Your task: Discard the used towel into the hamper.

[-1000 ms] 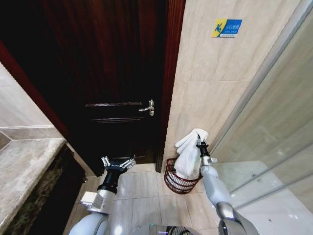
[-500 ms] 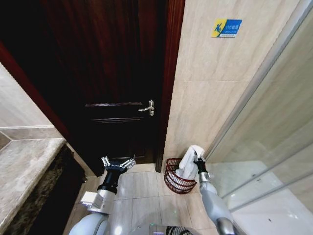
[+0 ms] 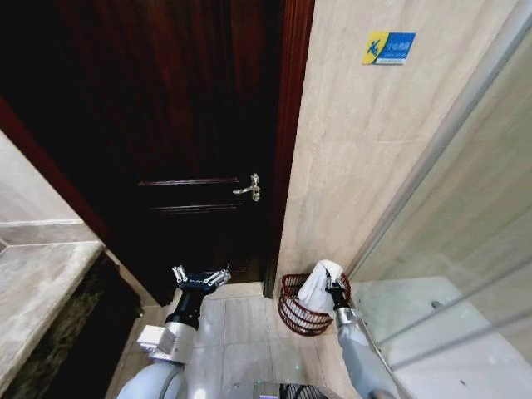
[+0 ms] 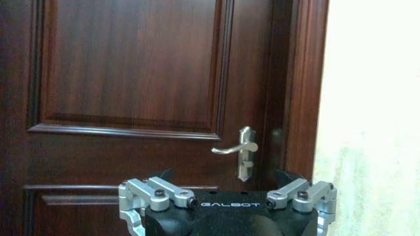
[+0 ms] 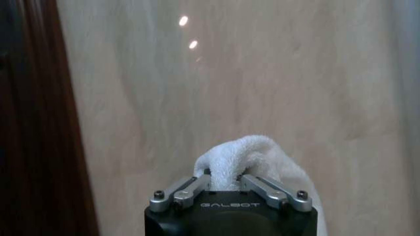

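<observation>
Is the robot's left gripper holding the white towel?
No, the left gripper is open and bare by the door, while the right gripper pinches the towel.

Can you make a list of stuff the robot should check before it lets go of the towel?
1. Towel held: the right hand is shut on the white towel, seen pinched between its fingers in the right wrist view. Ok.
2. Towel over the hamper: the towel hangs down into its open top. Ok.
3. All of the towel inside: its top fold sits above the rim; whether it will all drop in, cannot tell.
4. Hamper upright on the floor by the wall. Ok.
5. Left hand out of the way: open, empty, off to the side facing the dark door. Ok.
</observation>
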### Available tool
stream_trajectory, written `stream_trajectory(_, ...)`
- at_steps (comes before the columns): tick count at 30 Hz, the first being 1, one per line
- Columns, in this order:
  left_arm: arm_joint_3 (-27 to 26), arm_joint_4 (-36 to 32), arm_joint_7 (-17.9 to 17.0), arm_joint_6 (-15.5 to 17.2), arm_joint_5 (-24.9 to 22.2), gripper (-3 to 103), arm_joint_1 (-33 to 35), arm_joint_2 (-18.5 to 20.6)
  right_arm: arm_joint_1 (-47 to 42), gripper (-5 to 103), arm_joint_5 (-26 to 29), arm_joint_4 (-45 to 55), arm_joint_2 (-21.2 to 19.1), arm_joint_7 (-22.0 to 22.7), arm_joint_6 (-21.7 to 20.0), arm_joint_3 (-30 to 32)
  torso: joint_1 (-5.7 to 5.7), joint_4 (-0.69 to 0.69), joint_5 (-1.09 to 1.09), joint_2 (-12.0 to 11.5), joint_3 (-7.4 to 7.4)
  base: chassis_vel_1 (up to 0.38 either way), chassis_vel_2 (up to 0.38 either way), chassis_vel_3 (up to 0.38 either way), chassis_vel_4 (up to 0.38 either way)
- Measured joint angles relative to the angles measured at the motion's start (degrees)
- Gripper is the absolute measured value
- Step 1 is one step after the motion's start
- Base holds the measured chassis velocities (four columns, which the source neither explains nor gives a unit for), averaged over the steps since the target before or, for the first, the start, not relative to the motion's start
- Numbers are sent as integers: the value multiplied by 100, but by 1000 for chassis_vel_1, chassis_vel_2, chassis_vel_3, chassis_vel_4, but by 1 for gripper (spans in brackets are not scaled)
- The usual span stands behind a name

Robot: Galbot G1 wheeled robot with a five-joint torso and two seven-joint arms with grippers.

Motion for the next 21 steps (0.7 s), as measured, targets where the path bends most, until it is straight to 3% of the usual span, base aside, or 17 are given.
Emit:
stream_trajectory(5, 0, 0, 0, 0, 0, 100, -1, 0, -190, 8, -368, -40, -60, -221, -368, 141, 2, 0, 2, -2, 1, -103, 146, 122, -71)
stream_trajectory(7, 0, 0, 0, 0, 0, 100, -1, 1, -263, 8, -619, -107, -61, -232, -507, 313, -1, -10, -5, -1, 1, 0, 0, 0, 0)
stream_trajectory(9, 0, 0, 0, 0, 0, 100, 0, 0, -295, 8, -779, -98, -64, -204, -648, 358, -4, -6, -3, -1, 0, 0, 0, 0, 0)
stream_trajectory(13, 0, 0, 0, 0, 0, 100, 1, 0, -328, 8, -1297, 6, -119, -182, -1125, 445, -10, -2, -4, 1, -2, 45, -56, -44, 35)
stream_trajectory(19, 0, 0, 0, 0, 0, 100, 1, 1, -183, 8, -2084, 32, -211, -156, -2318, 488, -7, -2, -1, 1, -1, 8, -4, -5, 9)
stream_trajectory(21, 0, 0, 0, 0, 0, 100, 0, 0, -121, 8, -2223, -24, -225, -154, -2458, 492, -6, -3, -2, 1, -1, 0, 0, 0, 0)
